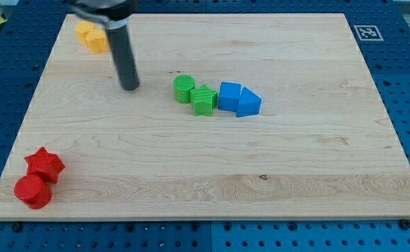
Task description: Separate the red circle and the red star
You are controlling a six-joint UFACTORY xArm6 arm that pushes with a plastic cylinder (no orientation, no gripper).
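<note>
The red circle [33, 191] lies at the board's bottom left corner. The red star [45, 165] sits just above and right of it, touching it. My tip [129, 87] stands on the board in the upper left part, far above and right of both red blocks, and left of the green blocks.
A green circle [184, 88] and a green star [204, 99] touch near the middle. A blue cube [229, 95] and a blue triangle [248, 103] sit right of them. Yellow and orange blocks [92, 36] lie at the top left, beside the rod. The wooden board [261, 175] rests on a blue pegboard.
</note>
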